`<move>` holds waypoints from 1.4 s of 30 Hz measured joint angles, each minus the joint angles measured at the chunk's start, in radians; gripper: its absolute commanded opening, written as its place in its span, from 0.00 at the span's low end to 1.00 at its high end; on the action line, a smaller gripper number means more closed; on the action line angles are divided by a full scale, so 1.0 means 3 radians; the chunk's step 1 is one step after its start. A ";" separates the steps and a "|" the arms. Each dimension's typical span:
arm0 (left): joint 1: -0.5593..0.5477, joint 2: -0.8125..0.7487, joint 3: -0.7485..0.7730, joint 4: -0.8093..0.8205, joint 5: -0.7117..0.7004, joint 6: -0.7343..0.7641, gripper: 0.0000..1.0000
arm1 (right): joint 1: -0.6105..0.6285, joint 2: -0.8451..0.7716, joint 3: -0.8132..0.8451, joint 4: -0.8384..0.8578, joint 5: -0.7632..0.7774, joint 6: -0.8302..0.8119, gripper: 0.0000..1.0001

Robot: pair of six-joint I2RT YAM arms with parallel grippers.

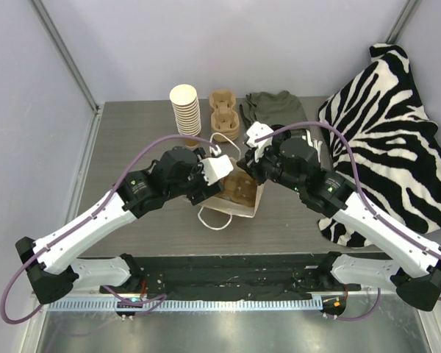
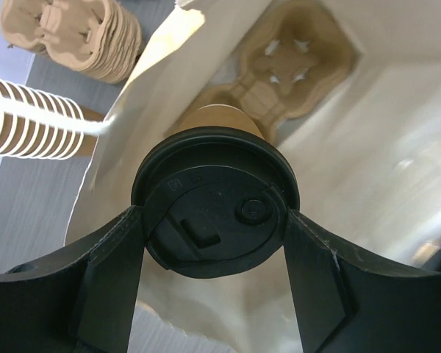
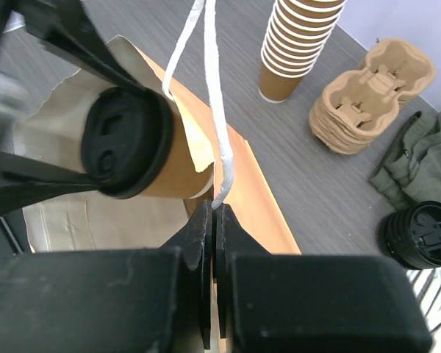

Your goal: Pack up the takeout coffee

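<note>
Left claw around takeout coffee (paper bag behind)

Left arm, lower left, and right arm, lower right: white long links, black joint housings, black bases. Purple cable loops along each.

Takeout coffee, brown paper cup, black lid on, tilted, inside open bag

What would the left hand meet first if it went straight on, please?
The left hand's held takeout coffee would likely meet the cup carrier inside the paper bag first; depth is unclear.
</note>
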 measured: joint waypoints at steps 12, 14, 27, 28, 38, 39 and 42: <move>-0.0047 0.0142 -0.0598 0.0679 -0.0161 0.0342 0.06 | 0.0020 -0.0036 -0.0057 0.0006 -0.0001 0.0345 0.01; -0.0050 0.0168 -0.0642 0.0721 -0.0155 0.0370 0.06 | 0.0020 -0.0037 -0.0060 0.0009 -0.0001 0.0379 0.01; -0.0056 0.0462 -0.0763 0.0918 -0.0182 0.0621 0.03 | 0.0020 -0.0150 -0.0202 0.0088 -0.0058 0.0422 0.01; -0.0057 0.0507 -0.0763 0.0937 -0.0198 0.0643 0.03 | 0.0020 -0.0150 -0.0210 0.0092 -0.0061 0.0431 0.01; -0.0046 0.0668 -0.0765 0.1078 -0.0240 0.0796 0.02 | -0.0006 -0.0150 -0.0228 0.0112 0.0043 0.0478 0.01; -0.0038 0.0675 -0.0771 0.1092 -0.0239 0.0802 0.02 | -0.0010 -0.0150 -0.0229 0.0113 0.0046 0.0481 0.01; -0.0006 0.0716 -0.0776 0.1101 -0.0212 0.0843 0.02 | -0.0022 -0.0150 -0.0240 0.0118 0.0056 0.0484 0.01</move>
